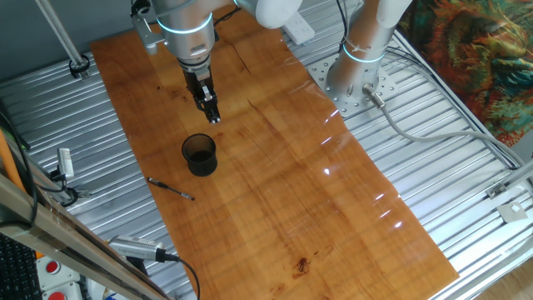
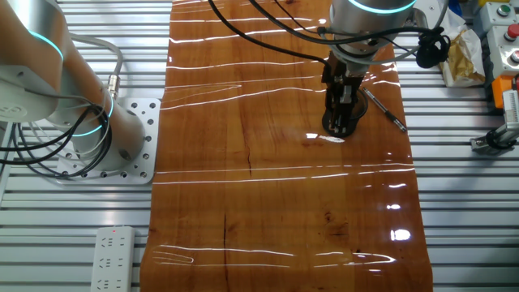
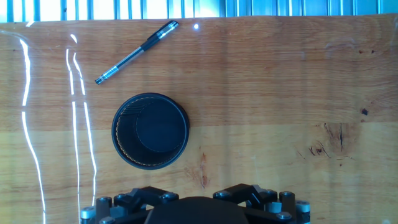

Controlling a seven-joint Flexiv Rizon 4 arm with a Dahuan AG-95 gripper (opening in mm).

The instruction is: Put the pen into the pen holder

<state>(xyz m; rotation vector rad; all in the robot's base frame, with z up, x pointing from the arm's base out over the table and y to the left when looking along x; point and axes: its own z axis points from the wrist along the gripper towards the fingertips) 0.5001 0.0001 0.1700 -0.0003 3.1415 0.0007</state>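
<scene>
The pen [image 1: 171, 189] is thin and dark with a silvery end. It lies flat on the wooden board, near its left edge. In the hand view the pen [image 3: 137, 51] lies slanted just beyond the pen holder [image 3: 122, 113]. The pen holder [image 1: 200, 165] is a short dark round cup that stands upright and empty. My gripper [image 1: 213, 115] hangs over the board just behind the cup, apart from it. In the other fixed view my gripper [image 2: 341, 112] stands in front of the cup [image 2: 340, 129], with the pen [image 2: 383, 109] to its right. The fingers look parted and hold nothing.
A thick silver tool with a black cable [image 1: 137, 248] lies off the board at the front left. A second arm's base [image 1: 358, 75] stands at the back right. A white power strip [image 2: 109, 259] lies on the metal table. The board's edge [image 1: 125, 142] is close to the pen.
</scene>
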